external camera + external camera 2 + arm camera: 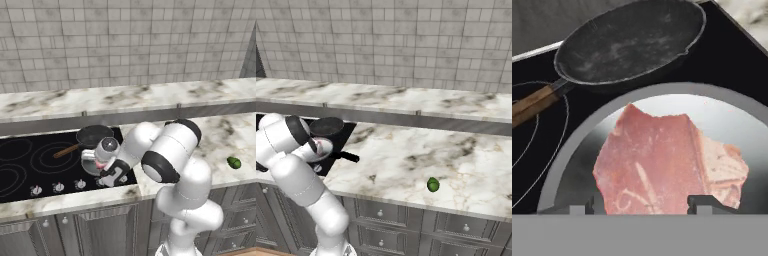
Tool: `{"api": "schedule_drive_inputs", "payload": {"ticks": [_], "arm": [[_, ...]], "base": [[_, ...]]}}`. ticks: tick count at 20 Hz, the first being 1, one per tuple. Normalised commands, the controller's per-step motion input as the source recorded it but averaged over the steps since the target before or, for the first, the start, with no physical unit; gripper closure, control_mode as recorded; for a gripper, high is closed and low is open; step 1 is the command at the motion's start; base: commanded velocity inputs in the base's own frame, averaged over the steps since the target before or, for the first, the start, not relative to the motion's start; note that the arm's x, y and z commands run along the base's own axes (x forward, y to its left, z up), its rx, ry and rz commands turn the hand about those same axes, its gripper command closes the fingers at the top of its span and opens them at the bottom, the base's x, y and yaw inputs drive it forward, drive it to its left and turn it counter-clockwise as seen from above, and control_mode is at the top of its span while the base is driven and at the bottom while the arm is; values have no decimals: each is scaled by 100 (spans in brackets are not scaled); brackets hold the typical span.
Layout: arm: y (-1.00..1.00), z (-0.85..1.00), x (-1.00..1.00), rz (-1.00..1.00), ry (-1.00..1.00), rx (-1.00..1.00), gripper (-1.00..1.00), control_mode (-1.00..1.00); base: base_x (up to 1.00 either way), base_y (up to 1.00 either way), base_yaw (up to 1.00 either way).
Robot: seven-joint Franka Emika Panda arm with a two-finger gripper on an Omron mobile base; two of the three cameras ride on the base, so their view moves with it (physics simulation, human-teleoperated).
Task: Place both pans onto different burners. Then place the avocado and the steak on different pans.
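1. Steak [667, 160] lies closest to the hand camera, flat inside the silver pan [737, 115]; we see pinkish-red meat with paler patches toward its right end.
2. We note the gripper [644, 204] directly over the steak, finger tips [704, 202] spread apart at either side of the slab's near edge. The jaws stand released; nothing is gripped between them.
3. We cannot tell whether the tips touch the meat or hang just above it.
4. Beyond the silver pan, in the hand view, sits the dark pan [632, 42], empty, its wooden handle [534, 102] running off to the left over burner rings [542, 150]. The two pans lie just beside each other; whether their rims touch we cannot resolve.
5. From the left base view, both pans rest on the black cooktop [30, 165] at its right end, the dark pan [95, 135] behind, the silver pan [89, 164] in front and partly hidden by the wrist.
6. We record the avocado [233, 162] on the marble counter [220, 135], well apart from the cooktop, to its right. The right base view shows the same avocado [433, 185] near the counter's front edge, alone.
7. Knobs [58, 187] line the cooktop's front edge.
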Motion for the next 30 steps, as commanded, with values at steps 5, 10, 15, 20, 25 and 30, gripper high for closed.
{"api": "schedule_drive_inputs", "payload": {"ticks": [5,10,15,20,25,30], "arm": [[0,0,1,0,0,13,-100,-100],[0,69,3,0,-1,14,-100,-100],[5,97,25,0,-1,4,-100,-100],[13,99,42,0,0,0,-100,-100],[11,63,52,0,1,-2,-100,-100],[7,28,35,0,13,-27,-100,-100]], "base": [[0,0,0],[0,0,0],[0,0,0],[0,0,0],[0,0,0],[0,0,0]]}}
